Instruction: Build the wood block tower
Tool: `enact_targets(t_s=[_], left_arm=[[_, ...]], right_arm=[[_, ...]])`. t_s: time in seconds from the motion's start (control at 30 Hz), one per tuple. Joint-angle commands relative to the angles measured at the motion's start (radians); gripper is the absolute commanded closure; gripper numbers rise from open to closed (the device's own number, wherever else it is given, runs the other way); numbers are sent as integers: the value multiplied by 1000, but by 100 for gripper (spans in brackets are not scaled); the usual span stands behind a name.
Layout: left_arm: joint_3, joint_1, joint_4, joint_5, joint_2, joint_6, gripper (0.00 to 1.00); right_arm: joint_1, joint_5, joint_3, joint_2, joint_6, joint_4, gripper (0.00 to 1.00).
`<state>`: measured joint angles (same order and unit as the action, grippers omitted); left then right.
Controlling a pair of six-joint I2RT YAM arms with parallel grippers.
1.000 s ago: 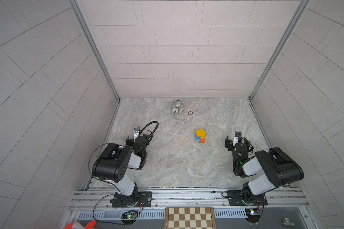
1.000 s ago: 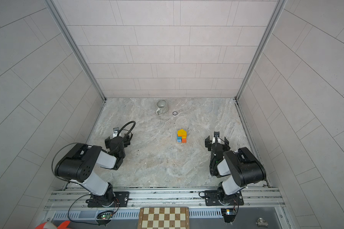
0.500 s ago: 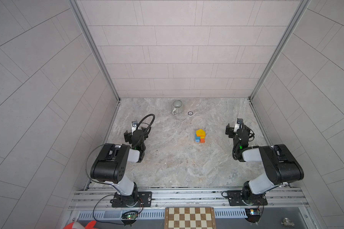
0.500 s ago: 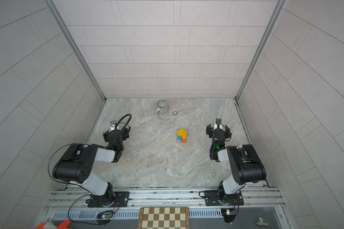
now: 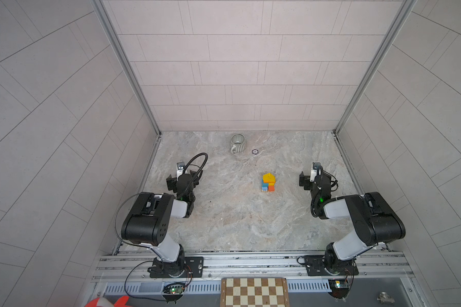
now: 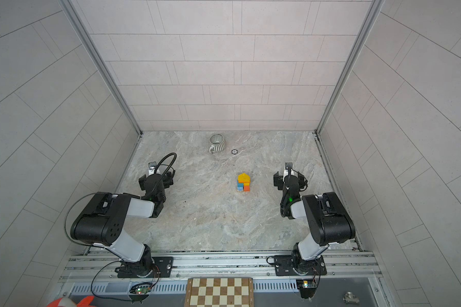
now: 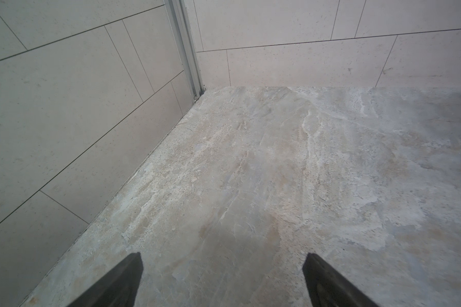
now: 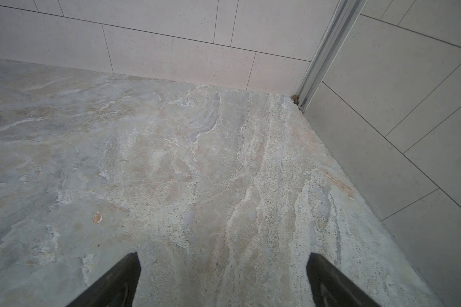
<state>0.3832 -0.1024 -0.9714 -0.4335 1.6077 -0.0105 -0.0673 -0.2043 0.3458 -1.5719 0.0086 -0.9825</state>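
Left gripper (image 7: 222, 255) is spread wide and empty, only bare table (image 7: 277, 159) between the jaws. Right gripper (image 8: 222, 254) is the same. Both sit at the sides, well apart from the tower (image 5: 268, 182), probably to avoid knocking it. Tower stands right of table centre, yellow piece on top, and looks finished. Cup (image 5: 238, 143) sits near the back wall, not involved.

Wood block tower (image 5: 268, 182) on table (image 5: 237, 226), right of centre, between left gripper (image 5: 183, 177) and right gripper (image 5: 316, 181). Behind, near the back wall, cup (image 5: 238, 143) with small disc (image 5: 255, 151) just beside
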Motion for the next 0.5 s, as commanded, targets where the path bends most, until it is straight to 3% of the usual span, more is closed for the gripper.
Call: enact_targets(t_s=[0.0,0.47], left_arm=[[-3,1,2,3,-12,-16,0],[-9,-14,-21,-11,-9,1,0]], right_arm=[[-3,6,7,-8,-15,-13,1],[-3,5,7,-8,-16,-13,1]])
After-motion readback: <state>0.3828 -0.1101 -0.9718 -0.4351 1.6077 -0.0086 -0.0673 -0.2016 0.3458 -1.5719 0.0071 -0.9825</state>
